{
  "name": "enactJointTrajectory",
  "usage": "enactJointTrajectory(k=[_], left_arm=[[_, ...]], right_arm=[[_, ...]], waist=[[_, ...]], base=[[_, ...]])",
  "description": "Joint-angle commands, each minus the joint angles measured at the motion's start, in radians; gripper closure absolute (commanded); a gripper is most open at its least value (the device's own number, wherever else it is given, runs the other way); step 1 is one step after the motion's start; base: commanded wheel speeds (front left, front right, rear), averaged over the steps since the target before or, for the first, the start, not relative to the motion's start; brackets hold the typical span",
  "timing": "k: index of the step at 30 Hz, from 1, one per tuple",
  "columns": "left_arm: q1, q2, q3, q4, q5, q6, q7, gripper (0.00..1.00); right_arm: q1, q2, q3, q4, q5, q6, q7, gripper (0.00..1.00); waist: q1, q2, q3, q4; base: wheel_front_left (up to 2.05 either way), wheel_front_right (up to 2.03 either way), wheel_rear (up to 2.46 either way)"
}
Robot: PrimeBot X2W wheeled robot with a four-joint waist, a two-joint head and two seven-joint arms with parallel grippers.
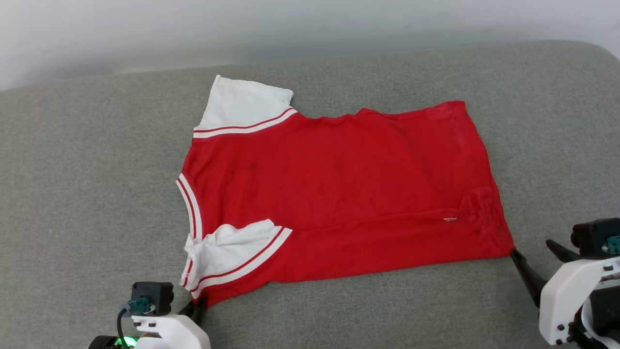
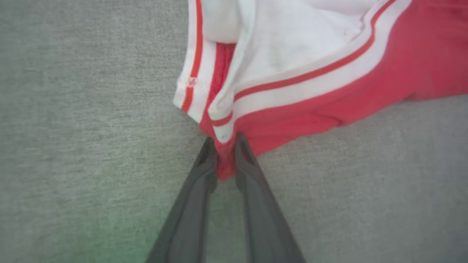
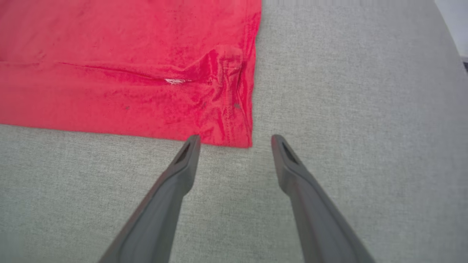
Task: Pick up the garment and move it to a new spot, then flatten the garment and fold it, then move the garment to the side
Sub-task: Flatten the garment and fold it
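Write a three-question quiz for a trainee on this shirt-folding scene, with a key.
1. True or false: the right gripper is shut on the shirt.
2. What does the left gripper pinch? A: the shirt's corner just below the near sleeve. B: the far sleeve's tip. C: the middle of the hem.
3. Fill in: the shirt lies spread on a ____ cushion.
Key: 1 false, its jaws stand open at the hem corner; 2 A; 3 grey.
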Motion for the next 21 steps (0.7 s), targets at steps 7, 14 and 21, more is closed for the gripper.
enactJointTrajectory(k=[7, 14, 21], left_arm=[[0.01, 0.013, -0.005, -0.038, 0.03, 0.011, -0.043, 1.0], [0.01, 0.063, -0.019, -0.172, 0.058, 0.004, -0.025, 1.0], [0.0, 0.109, -0.023, -0.256, 0.087, 0.001, -0.014, 1.0]], right_arm=[[-0.05, -0.032, -0.001, 0.06, -0.026, 0.0, 0.029, 0.0], [-0.112, 0.029, -0.032, 0.227, -0.045, 0.0, 0.027, 0.0], [-0.147, 0.038, -0.04, 0.374, -0.093, 0.0, 0.001, 0.0]], waist=[[0.0, 0.0, -0.034, 0.048], [0.0, 0.0, -0.02, 0.096], [0.0, 0.0, 0.013, 0.133]], base=[[0.0, 0.0, 0.0], [0.0, 0.0, 0.0], [0.0, 0.0, 0.0]])
